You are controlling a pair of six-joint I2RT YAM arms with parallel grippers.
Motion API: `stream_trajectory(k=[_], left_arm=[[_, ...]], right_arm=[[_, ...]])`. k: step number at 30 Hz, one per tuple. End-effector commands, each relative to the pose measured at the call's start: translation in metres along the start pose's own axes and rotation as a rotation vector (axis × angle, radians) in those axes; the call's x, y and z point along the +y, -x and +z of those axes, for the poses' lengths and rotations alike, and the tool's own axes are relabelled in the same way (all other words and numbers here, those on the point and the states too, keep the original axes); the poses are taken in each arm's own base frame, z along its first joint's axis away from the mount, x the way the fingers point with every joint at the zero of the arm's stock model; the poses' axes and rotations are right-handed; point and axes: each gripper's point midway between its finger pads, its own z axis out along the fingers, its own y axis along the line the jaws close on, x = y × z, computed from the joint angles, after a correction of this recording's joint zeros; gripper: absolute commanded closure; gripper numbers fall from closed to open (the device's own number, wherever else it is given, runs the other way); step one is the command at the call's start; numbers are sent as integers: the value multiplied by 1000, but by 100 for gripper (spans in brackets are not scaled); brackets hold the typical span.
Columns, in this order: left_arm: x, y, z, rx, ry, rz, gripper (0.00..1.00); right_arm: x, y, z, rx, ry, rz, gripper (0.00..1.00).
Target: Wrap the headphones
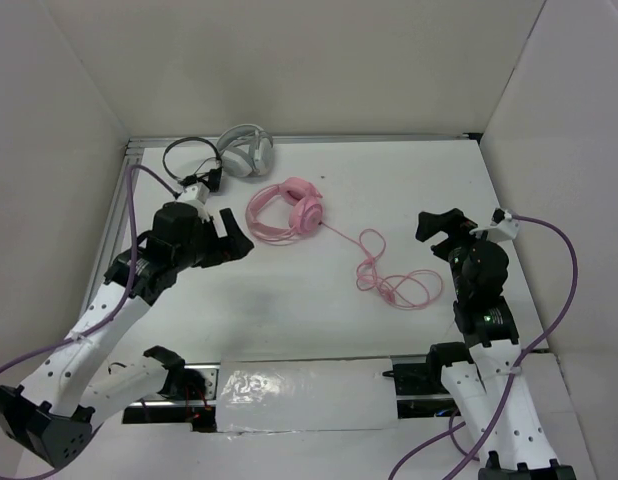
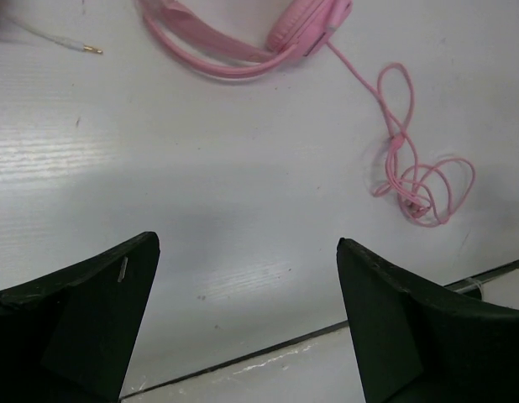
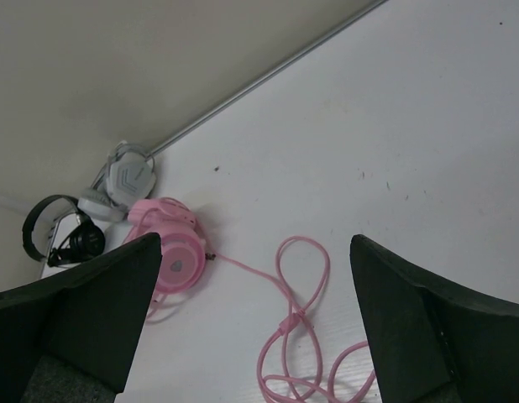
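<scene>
The pink headphones (image 1: 287,209) lie flat on the white table, back centre. Their thin pink cable (image 1: 389,272) trails right and forward in loose loops. My left gripper (image 1: 232,235) is open and empty, just left of the headband. In the left wrist view the headband (image 2: 217,50) and the cable (image 2: 411,180) lie ahead of the spread fingers (image 2: 91,319). My right gripper (image 1: 441,226) is open and empty, right of the cable loops. The right wrist view shows a pink earcup (image 3: 177,256) and the cable (image 3: 301,311) between its fingers.
White/grey headphones (image 1: 247,152) and thin black headphones (image 1: 192,160) lie at the back left, also in the right wrist view (image 3: 125,178). A white plug tip (image 2: 79,46) lies near the pink headband. White walls enclose the table. A foil strip (image 1: 304,392) runs along the near edge.
</scene>
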Motion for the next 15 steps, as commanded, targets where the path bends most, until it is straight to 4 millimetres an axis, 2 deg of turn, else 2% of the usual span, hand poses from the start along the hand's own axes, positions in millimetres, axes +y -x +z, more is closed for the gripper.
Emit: stream_trajectory(k=[1, 3, 8, 12, 13, 15], left_arm=[[2, 9, -4, 2, 68, -77, 1], [5, 9, -3, 7, 96, -95, 1], [13, 15, 15, 21, 139, -148, 1], [8, 22, 39, 79, 107, -175, 1], [15, 23, 54, 99, 142, -191, 1], [22, 25, 68, 126, 187, -216, 1]], right_arm=[[9, 13, 1, -38, 20, -13, 0], [8, 9, 3, -25, 23, -26, 0], [14, -5, 11, 38, 61, -26, 0], [10, -6, 16, 44, 29, -39, 0], [8, -8, 18, 48, 25, -41, 0], [7, -8, 20, 52, 18, -40, 0]])
